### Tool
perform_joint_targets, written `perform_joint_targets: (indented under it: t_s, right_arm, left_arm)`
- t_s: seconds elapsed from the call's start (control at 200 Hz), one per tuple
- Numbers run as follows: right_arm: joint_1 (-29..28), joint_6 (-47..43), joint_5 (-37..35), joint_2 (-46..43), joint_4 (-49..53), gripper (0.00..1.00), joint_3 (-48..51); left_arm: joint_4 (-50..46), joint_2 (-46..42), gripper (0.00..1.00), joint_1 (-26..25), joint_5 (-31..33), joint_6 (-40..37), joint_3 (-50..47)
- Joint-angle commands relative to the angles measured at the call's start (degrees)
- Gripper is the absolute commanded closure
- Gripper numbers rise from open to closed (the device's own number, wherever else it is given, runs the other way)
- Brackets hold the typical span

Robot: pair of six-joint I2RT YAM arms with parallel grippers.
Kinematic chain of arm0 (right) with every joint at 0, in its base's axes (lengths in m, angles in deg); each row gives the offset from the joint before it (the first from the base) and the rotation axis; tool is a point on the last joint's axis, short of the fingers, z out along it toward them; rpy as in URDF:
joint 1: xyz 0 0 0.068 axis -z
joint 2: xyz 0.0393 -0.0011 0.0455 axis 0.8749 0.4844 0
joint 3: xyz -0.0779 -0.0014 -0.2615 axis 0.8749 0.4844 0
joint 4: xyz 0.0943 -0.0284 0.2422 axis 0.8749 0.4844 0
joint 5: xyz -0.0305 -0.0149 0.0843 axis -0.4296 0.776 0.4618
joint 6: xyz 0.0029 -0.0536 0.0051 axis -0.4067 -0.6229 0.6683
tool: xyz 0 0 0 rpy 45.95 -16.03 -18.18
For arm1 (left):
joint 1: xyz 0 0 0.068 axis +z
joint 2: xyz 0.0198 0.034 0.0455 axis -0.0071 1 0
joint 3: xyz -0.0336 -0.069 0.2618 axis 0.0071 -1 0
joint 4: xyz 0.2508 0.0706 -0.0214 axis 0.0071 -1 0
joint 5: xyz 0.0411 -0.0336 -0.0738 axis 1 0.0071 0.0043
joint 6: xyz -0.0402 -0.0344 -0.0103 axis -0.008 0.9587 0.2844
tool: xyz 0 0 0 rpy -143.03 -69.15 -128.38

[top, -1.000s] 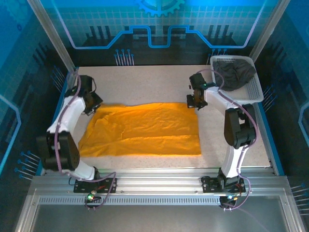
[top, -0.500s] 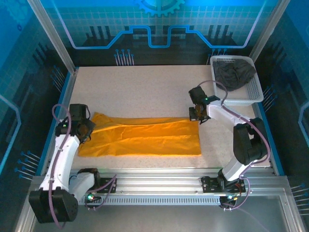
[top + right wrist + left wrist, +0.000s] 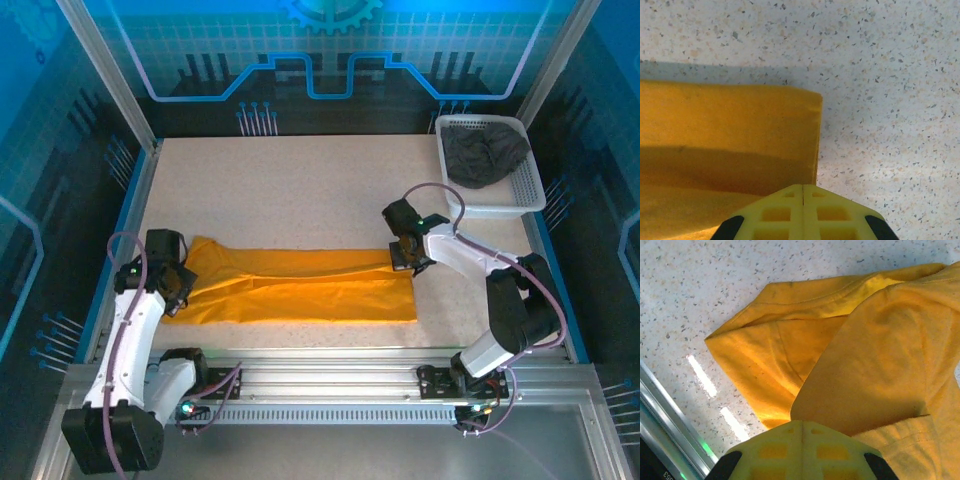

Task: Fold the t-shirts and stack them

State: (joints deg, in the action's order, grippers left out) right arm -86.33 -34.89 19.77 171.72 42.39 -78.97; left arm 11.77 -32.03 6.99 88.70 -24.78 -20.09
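Note:
The orange-yellow t-shirt (image 3: 300, 290) lies as a long folded band across the near half of the table. My left gripper (image 3: 183, 277) is shut on fabric at the band's left end, where a sleeve (image 3: 765, 355) is bunched beneath a raised fold (image 3: 880, 350). My right gripper (image 3: 404, 262) is shut on the upper layer at the right end, whose straight edge (image 3: 816, 140) hangs just above the table. Both pairs of yellow fingertips (image 3: 801, 440) (image 3: 803, 205) meet with no gap. The dark grey t-shirt (image 3: 485, 155) is crumpled in the basket.
The white mesh basket (image 3: 530, 195) stands at the back right corner. The speckled tabletop (image 3: 300, 190) stretches behind the shirt. An aluminium rail (image 3: 320, 365) runs along the near edge, and its metal strip (image 3: 665, 415) shows close to the left gripper.
Both grippers have come toward the near edge, drawing the shirt's far edge over the rest. The orange-yellow shirt is now a narrower band than before.

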Motion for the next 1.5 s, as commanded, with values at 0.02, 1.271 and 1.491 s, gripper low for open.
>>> perform_joint_targets:
  t_s: [0.02, 1.271, 1.491]
  right_arm:
    - [-1.2, 2.1, -2.3, -0.8, 2.3, 1.00, 0.6]
    - [4.0, 7.4, 11.0, 26.0, 15.9, 0.77, -19.4]
    - [9.3, 4.7, 6.3, 31.3, 21.3, 0.77, -27.1]
  left_arm:
    - [-3.5, -1.8, 1.00, 0.5, -0.7, 2.5, -2.3]
    - [21.1, 32.1, 0.44, 9.2, -22.2, -8.1, 16.5]
    - [20.7, 42.4, 0.44, 10.9, -21.6, -19.4, 23.6]
